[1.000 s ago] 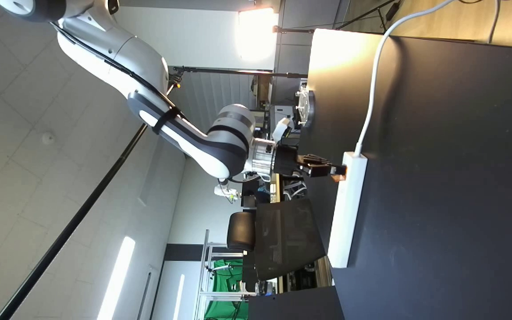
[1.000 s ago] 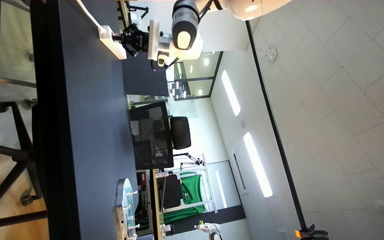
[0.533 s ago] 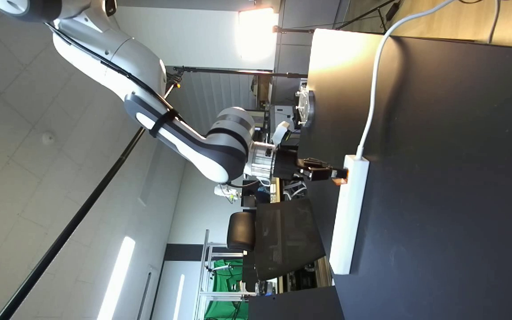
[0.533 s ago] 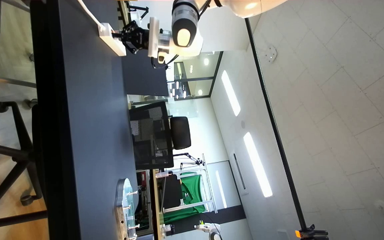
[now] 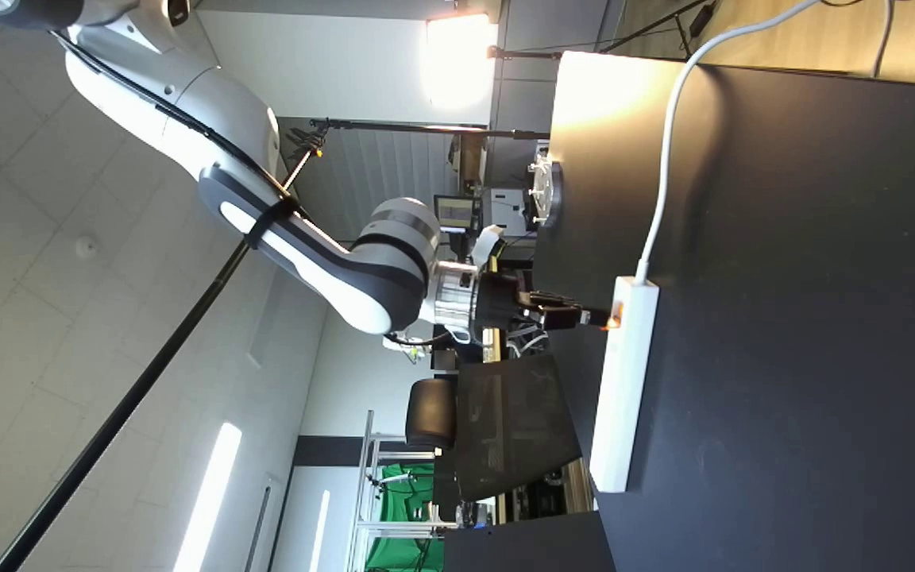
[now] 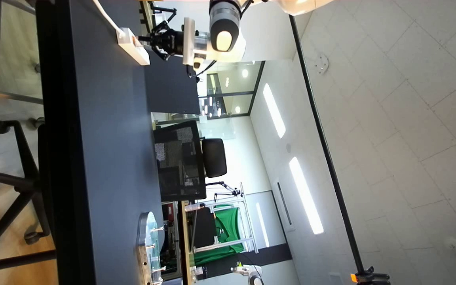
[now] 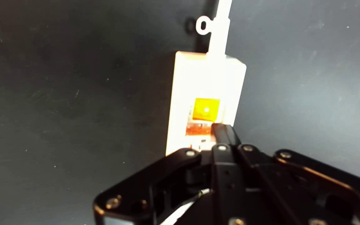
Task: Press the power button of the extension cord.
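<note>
The extension cord is a long white power strip (image 5: 624,397) on the dark table, also in an exterior view (image 6: 132,49) and in the wrist view (image 7: 206,76). Its power button (image 7: 206,109) glows bright yellow near the cable end, with a red-orange part below it. It shows as an orange glow in an exterior view (image 5: 615,316). My gripper (image 7: 223,125) is shut, with its black fingertips together and nothing between them. In both exterior views, the gripper (image 5: 605,318) (image 6: 139,38) points at the strip's button end, with a small gap between tips and strip.
A white cable (image 5: 668,143) runs from the strip's end over the table edge. A round clear item with metal posts (image 6: 151,245) stands on the table (image 6: 117,158). A black mesh chair (image 6: 180,162) stands behind the table.
The strip has shifted slightly along its length, away from the cable side. My shut gripper moved along with it, then drew back a little from its top face, showing more of the button.
</note>
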{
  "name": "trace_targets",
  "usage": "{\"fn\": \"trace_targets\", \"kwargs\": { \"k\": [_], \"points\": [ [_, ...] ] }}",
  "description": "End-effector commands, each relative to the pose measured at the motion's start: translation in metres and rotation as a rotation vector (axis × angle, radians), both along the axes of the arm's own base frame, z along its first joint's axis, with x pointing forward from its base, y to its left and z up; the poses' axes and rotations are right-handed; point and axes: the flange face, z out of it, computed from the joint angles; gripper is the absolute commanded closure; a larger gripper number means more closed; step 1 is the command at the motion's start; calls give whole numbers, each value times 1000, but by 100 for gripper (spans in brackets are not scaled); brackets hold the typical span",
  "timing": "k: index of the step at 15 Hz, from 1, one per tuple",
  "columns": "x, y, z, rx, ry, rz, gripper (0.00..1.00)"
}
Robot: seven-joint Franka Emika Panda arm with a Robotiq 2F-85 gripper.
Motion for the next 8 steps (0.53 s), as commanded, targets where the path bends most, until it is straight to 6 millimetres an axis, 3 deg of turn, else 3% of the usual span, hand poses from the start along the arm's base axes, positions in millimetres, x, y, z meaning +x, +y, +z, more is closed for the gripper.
{"fn": "trace_targets", "kwargs": {
  "k": [1, 8],
  "points": [
    [-4, 1, 10, -17, 25, -15, 100],
    [-6, -6, 2, -20, 43, -22, 100]
  ]
}}
